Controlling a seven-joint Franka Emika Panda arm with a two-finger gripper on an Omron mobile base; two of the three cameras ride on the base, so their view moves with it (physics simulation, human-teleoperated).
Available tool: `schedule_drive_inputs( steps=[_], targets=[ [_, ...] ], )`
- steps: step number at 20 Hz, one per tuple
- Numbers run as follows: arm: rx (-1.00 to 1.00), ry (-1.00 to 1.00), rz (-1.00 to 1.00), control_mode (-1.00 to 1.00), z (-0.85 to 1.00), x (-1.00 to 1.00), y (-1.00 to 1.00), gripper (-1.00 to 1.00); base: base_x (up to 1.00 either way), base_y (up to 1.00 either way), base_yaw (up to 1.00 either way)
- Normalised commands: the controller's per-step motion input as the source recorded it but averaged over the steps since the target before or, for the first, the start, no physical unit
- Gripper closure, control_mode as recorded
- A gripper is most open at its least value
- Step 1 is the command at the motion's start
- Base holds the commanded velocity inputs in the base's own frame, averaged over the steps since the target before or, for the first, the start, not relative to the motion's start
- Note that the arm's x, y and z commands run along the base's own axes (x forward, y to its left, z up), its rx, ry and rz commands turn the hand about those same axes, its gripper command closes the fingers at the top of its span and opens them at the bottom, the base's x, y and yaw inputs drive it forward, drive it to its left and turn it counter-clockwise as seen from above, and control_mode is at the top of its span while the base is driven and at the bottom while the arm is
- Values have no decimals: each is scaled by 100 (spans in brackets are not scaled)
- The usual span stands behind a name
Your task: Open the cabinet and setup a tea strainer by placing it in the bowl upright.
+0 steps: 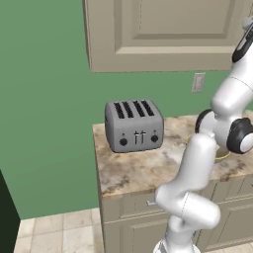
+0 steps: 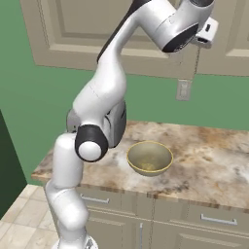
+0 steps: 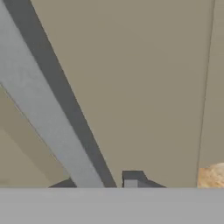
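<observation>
The gripper (image 3: pixel 99 183) is hovering right at the face of the cabinet (image 2: pixel 92 34), high above the desk (image 2: pixel 214 160). In the hand view the cabinet's long grey bar handle (image 3: pixel 48 116) is running diagonally across the picture from the upper left down to the bottom centre, and it is passing between the two dark finger tips, one (image 3: pixel 131 178) just to its right and the other barely showing to its left. So the jaws are standing spread, one on each side of the bar, not yet pinching it as far as I can judge. Whether the pads are touching the bar is too hidden at the bottom edge to tell.

The relation that matters: the handle is lying directly ahead of the gripper, between its tips, with its long axis crossing the line from tip to tip. That suits a squeeze and then a pull away from the door.

The door is looking closed, flat against the frame. The bowl (image 2: pixel 149 157) is sitting well below the gripper on the desk, empty, near the front edge. The grey toaster (image 1: pixel 133 125) is standing further off, below and to the side.
</observation>
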Motion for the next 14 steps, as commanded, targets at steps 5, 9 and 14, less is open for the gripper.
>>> schedule_drive_inputs(
  steps=[5,9,14],
  targets=[
    [0,-6,-27,-100,-29,-71,33,100,0,0,0],
    [-1,-8,-28,-100,-86,-71,39,100,0,0,0],
    [-10,-23,-26,-100,-95,-62,36,100,0,0,0]
  ],
)
